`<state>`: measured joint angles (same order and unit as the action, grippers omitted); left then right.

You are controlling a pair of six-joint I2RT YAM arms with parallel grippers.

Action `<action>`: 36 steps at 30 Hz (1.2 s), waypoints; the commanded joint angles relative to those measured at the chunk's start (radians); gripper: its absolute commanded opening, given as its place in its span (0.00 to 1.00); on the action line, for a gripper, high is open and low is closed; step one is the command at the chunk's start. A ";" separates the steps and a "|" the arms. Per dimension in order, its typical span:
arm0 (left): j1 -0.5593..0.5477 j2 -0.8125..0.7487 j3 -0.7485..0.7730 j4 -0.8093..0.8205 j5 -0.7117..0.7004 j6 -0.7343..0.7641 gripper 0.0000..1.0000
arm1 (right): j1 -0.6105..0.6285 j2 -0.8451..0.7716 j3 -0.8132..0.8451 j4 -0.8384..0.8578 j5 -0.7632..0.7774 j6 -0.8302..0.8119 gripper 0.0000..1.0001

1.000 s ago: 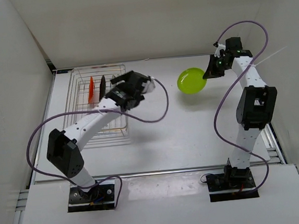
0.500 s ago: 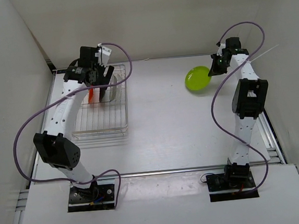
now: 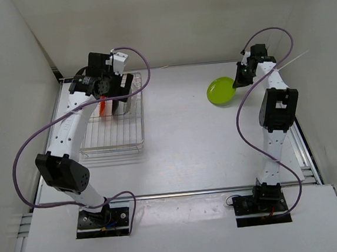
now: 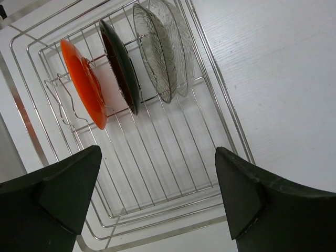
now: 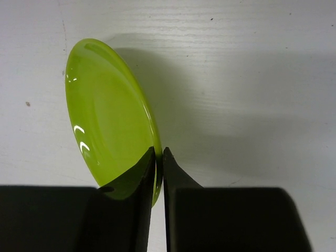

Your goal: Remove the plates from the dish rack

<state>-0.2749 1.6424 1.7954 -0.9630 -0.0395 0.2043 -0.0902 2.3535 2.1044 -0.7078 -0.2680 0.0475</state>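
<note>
My right gripper (image 5: 159,152) is pinching the lime green plate (image 5: 105,110) by its rim. My left gripper (image 4: 157,157) gapes wide above the dish rack (image 4: 227,105).

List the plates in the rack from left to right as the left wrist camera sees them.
Orange plate → black plate → two clear glass plates, all standing on edge in the dish rack.
</note>
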 commanded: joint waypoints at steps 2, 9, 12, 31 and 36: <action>0.008 -0.082 -0.060 0.020 0.030 -0.019 1.00 | 0.004 0.029 0.019 -0.036 -0.006 -0.024 0.15; 0.063 -0.119 -0.156 0.087 0.039 -0.040 1.00 | 0.014 0.052 0.032 -0.085 -0.017 -0.044 0.24; 0.091 -0.119 -0.183 0.112 0.049 -0.049 1.00 | 0.014 0.052 0.032 -0.085 -0.026 -0.044 0.26; 0.293 -0.072 -0.225 0.251 0.317 -0.129 1.00 | 0.023 -0.345 -0.167 -0.058 0.066 -0.075 0.72; 0.329 0.029 -0.225 0.310 0.329 -0.129 0.98 | 0.082 -0.506 -0.236 -0.056 0.081 -0.098 0.72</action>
<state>0.0368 1.6260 1.5513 -0.6945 0.2501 0.0883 -0.0559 1.9202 1.9018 -0.7826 -0.2104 -0.0193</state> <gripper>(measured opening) 0.990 0.719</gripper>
